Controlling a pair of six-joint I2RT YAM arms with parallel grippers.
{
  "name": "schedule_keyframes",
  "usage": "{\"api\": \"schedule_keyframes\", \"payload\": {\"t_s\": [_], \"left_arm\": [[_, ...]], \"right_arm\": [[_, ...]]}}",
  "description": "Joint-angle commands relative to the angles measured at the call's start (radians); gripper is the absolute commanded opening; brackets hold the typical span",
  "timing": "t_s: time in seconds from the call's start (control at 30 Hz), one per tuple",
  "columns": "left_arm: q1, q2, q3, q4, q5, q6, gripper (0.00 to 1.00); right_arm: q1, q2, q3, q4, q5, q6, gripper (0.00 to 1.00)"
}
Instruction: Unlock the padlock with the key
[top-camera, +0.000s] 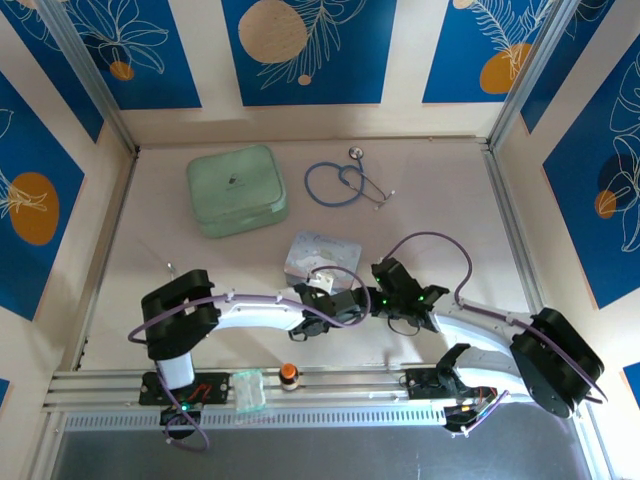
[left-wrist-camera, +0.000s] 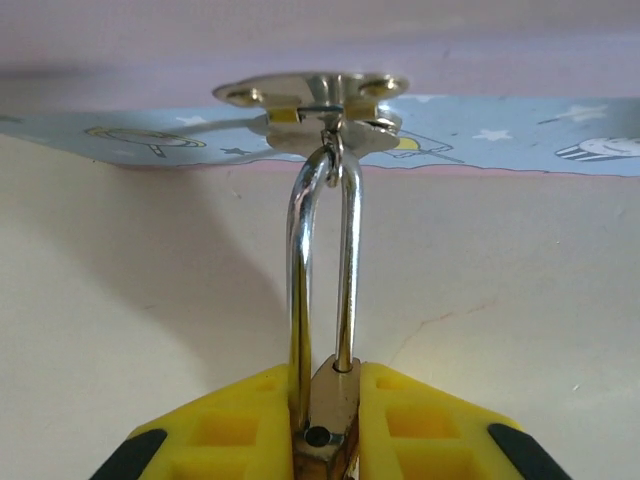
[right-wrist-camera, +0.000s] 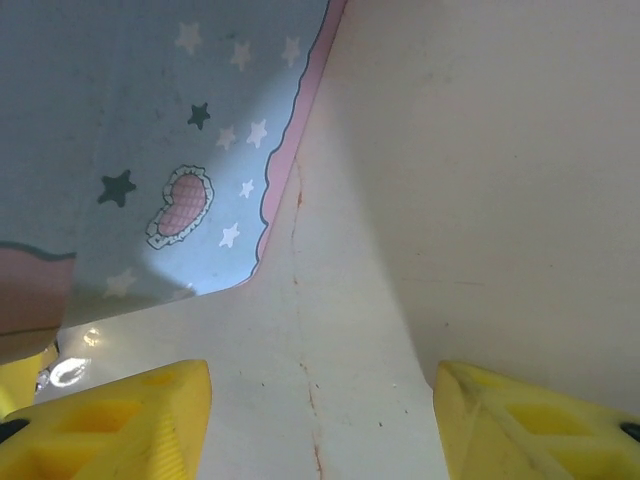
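1. The left pincer (left-wrist-camera: 328, 382) was clamped on the small brass-gold padlock (left-wrist-camera: 333, 400), with its yellow fingers pressing the body from both sides.
2. Ahead of that pincer, the thin silver U-shaped shackle (left-wrist-camera: 345, 260) ran up to the metal hasp (left-wrist-camera: 315, 95) of the pale blue tin with stars (left-wrist-camera: 520, 150) and passed through it. The lock looked open to me.
3. The right pincer (right-wrist-camera: 320, 385) had its fingers apart, with only the pale table (right-wrist-camera: 480, 200) between them. The tin lay ahead of it and to its left.
4. To do this step well, I think the left pincer should keep the body firm without pulling on the hasp. It should also leave the keyhole end free of its fingers, so that the small silver key can enter straight. A slanted entry would probably jam, or push the lock out of the grip.
5. The left wrist view gave the grip and the shackle in detail, but I could not make out the keyhole there. The top view showed instead how both arms met at the near side of the tin. Far beyond the pincers it also showed a mint-green square box (top-camera: 236, 189) and a blue stethoscope (top-camera: 345, 185).
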Motion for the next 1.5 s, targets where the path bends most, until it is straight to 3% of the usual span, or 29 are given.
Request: {"api": "schedule_keyframes", "payload": {"t_s": [0.0, 0.2, 0.57, 0.97, 1.3, 1.47], "left_arm": [[-0.006, 0.040, 0.015, -0.060, -0.013, -0.017, 0.17], [-0.006, 0.053, 0.037, -0.160, -0.068, -0.018, 0.17], [-0.036, 0.017, 0.037, -0.117, -0.016, -0.033, 0.31], [-0.087, 0.012, 0.050, -0.185, -0.058, -0.087, 0.26], [-0.150, 0.051, 0.134, -0.212, -0.146, -0.049, 0.26], [-0.153, 0.043, 0.113, -0.161, -0.092, -0.046, 0.26]], "right_arm": [[0.003, -0.024, -0.022, 0.006, 0.019, 0.016, 0.61], [-0.001, -0.036, -0.035, 0.011, 0.019, 0.026, 0.61], [-0.001, -0.037, -0.048, 0.020, 0.017, 0.039, 0.61], [0.001, -0.034, -0.067, 0.041, 0.015, 0.052, 0.61], [0.003, -0.060, -0.085, 0.038, 0.024, 0.052, 0.61], [0.001, -0.079, -0.099, 0.029, 0.028, 0.056, 0.61]]}}
